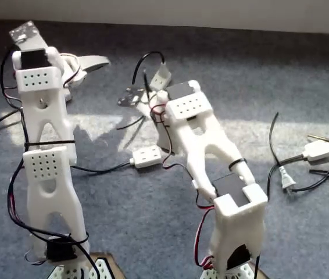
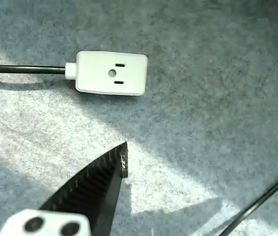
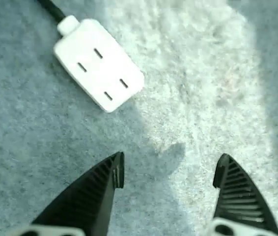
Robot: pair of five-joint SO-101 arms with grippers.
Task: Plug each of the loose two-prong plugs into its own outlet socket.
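A loose two-prong plug (image 1: 286, 178) on a black cord lies on the grey carpet at the right, close to the right arm. A white outlet socket (image 1: 148, 156) lies at the centre, beside the right arm; the right wrist view shows a white socket block (image 3: 98, 72) with several slots ahead of my right gripper (image 3: 171, 162), which is open and empty. My left gripper (image 1: 80, 64) is at the far left. It hangs open above a single white socket (image 2: 111, 73), and one black finger (image 2: 99, 184) is in that view.
More white connectors (image 1: 322, 150) and black cords lie at the right edge. Another black cord (image 2: 264, 201) crosses a corner of the left wrist view. A pale wall strip (image 1: 211, 11) borders the far side of the carpet.
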